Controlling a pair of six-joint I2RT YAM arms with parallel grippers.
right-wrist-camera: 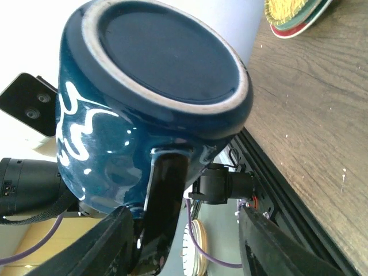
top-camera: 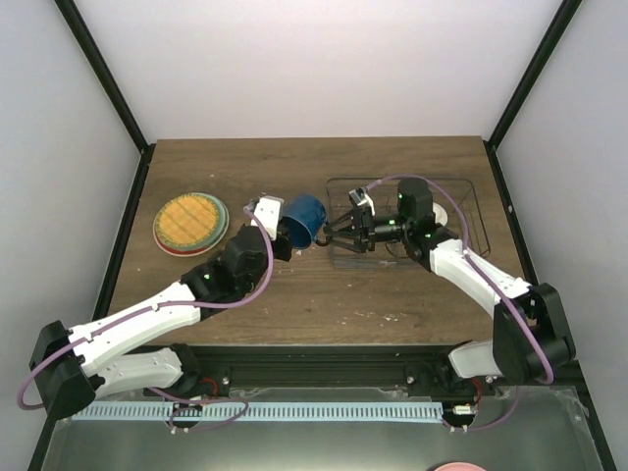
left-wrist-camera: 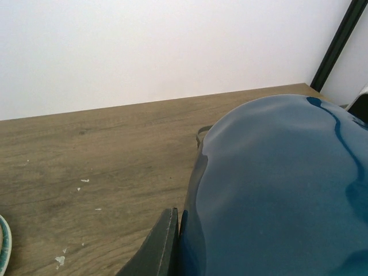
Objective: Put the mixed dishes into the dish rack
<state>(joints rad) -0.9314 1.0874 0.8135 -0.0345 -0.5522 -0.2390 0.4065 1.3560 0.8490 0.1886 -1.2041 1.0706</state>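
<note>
Far left: plate stack (top-camera: 191,224) on the table (top-camera: 324,294), yellow-orange on top with green and red rims under it. It's well apart from the rack and not loaded yet.

Left gripper (top-camera: 285,235) is clamped on the dark blue mug (top-camera: 304,218). It looks like a rim pinch: one finger (left-wrist-camera: 163,247) lies against the outer wall in the left wrist view, and the other isn't visible.

The mug is held on its side, apparently off the table, just left of the dish rack (top-camera: 451,182), base pointing to the back. That reads as a handover pose, since it presents the handle (right-wrist-camera: 164,195) to the other arm.

Right gripper (top-camera: 340,234) is about half open and holding nothing. Its fingers straddle the handle with gaps on both sides. It's reaching out over the rack's left end, so the carry after the grab should be short.

In the rack there's something pale (top-camera: 448,212) at the right end, mostly hidden by the arm. Probably the bowl, can't confirm.

Likely next: right closes on the handle, then left lets go.
</note>
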